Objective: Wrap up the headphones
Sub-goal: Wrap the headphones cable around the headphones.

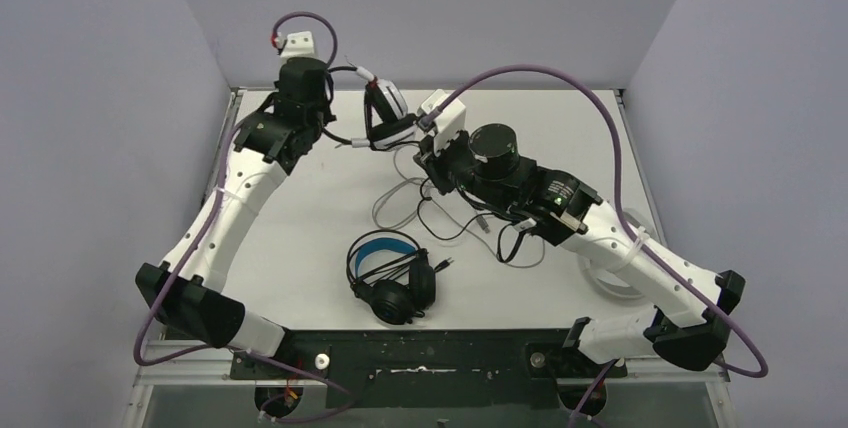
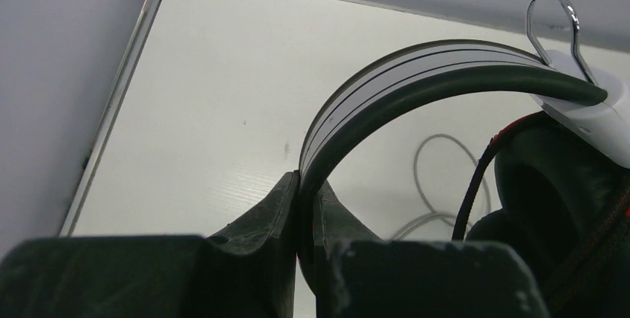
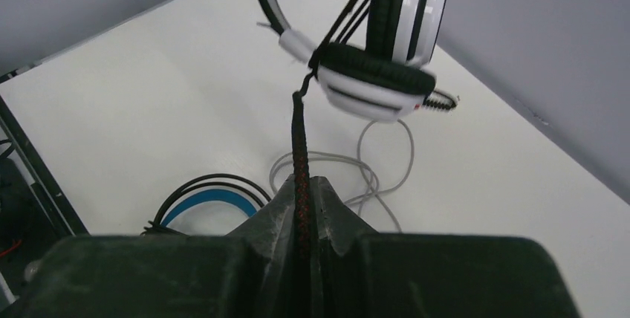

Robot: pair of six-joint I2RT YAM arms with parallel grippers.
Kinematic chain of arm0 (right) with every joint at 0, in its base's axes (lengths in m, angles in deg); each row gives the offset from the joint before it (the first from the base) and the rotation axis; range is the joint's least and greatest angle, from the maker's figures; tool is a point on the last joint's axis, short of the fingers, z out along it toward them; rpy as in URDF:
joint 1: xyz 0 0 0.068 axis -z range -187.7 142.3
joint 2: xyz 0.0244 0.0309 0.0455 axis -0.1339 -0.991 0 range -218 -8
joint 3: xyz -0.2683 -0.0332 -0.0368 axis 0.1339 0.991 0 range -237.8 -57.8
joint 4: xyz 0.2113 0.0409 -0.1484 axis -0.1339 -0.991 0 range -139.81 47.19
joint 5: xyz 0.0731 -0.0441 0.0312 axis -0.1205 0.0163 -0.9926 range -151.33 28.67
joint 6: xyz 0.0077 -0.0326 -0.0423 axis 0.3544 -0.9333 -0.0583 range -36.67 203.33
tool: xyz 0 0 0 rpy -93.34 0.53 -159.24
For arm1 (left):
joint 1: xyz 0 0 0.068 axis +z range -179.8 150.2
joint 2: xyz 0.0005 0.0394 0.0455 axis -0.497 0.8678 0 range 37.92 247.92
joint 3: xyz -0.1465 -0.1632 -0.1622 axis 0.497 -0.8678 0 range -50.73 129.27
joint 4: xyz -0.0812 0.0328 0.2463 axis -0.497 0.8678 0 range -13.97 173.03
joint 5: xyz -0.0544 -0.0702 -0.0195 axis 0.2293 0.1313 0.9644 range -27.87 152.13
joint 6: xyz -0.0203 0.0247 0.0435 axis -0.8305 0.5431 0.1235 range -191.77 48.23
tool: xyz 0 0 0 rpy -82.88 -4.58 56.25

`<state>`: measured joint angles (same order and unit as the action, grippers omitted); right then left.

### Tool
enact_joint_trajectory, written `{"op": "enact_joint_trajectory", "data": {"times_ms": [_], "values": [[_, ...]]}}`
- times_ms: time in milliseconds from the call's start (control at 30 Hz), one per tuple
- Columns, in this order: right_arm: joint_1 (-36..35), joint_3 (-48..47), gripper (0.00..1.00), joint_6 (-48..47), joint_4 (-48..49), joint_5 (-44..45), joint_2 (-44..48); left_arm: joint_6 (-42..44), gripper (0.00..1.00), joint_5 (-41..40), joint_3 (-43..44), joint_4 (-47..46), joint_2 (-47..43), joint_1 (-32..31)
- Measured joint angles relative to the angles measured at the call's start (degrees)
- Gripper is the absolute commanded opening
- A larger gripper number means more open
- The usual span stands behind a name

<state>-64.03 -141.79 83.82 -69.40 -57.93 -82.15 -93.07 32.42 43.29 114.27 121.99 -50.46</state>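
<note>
Left claw (image 2: 306, 188) clamped on white headset headband (image 2: 416, 73), holding it up; right claw (image 3: 303, 195) clamped on braided cable (image 3: 299, 136), likely tensioning for wrapping.

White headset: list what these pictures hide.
Top view: the white headset is partly covered by the left arm.
Left wrist view: the left gripper clamps the headband; one ear cup is cut by the right edge.
Right wrist view: the braided cable disappears inside the right gripper; plug unseen.
</note>
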Motion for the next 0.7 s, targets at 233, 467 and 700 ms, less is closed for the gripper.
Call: {"op": "enact_joint_trajectory", "data": {"times_ms": [233, 467, 700], "values": [[0.07, -10.14, 0.08, -7.63, -5.18, 5.79, -4.17, 13.07, 0.00, -1.18, -5.68, -4.55, -1.62, -10.51], [1.75, -13.73, 0.10, -16.37, -9.92, 8.02, -6.56, 19.67, 0.00, 3.34, -12.11, -5.07, -8.46, -15.17], [8.85, -14.62, 0.09, -19.17, -11.30, 3.02, -8.11, 17.70, 0.00, 8.39, -13.84, -3.32, -15.87, -15.41]]}}
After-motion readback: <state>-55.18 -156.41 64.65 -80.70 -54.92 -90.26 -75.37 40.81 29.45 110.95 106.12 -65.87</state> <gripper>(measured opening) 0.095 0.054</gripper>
